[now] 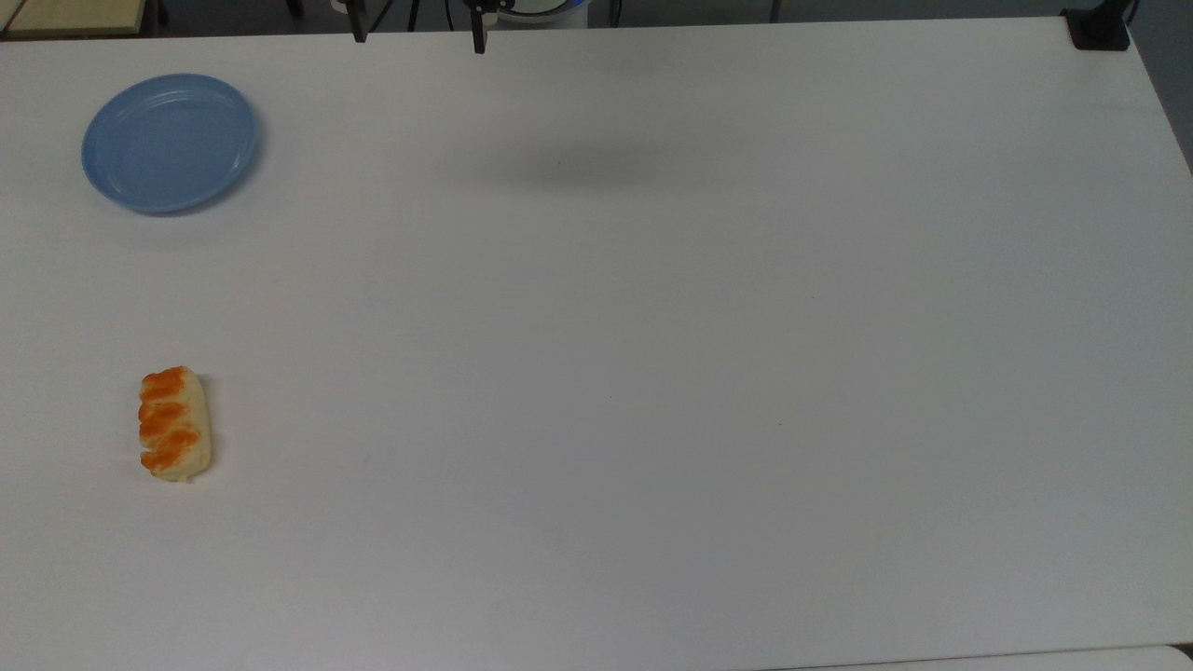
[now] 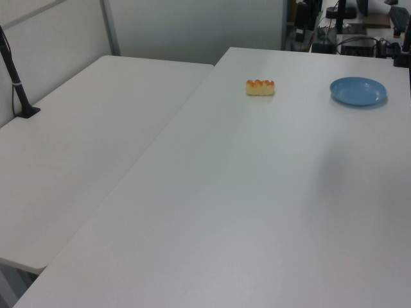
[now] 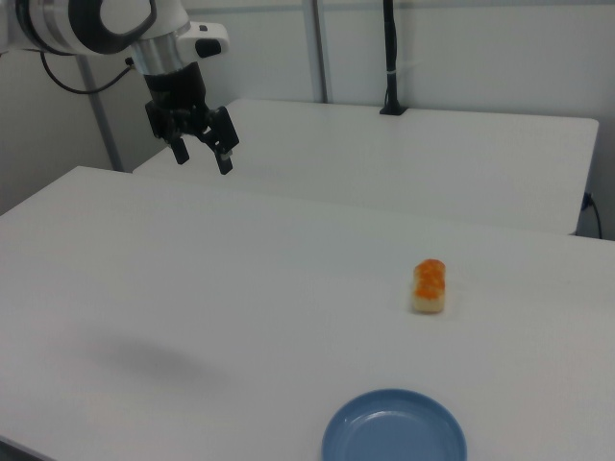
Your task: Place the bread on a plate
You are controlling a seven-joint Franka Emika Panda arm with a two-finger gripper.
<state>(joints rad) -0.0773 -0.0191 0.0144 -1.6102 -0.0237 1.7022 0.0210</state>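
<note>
Gripper (image 1: 418, 35) high at 12 o'clock of table (image 1: 652, 373), fingers spread wide, empty. Bread (image 1: 174, 424) at 7 o'clock from gripper, long axis 12-to-6, well apart; plate (image 1: 170, 142) at 12 o'clock of bread.

The bread (image 1: 174, 424) is lying on the counter (image 1: 652, 373) at the top view's left, nearer its lower edge; the plate (image 1: 170, 142) is sitting well apart above it, empty; the pincer (image 3: 202, 152) is hanging above the counter at the right view's upper left, fingers spread.
</note>
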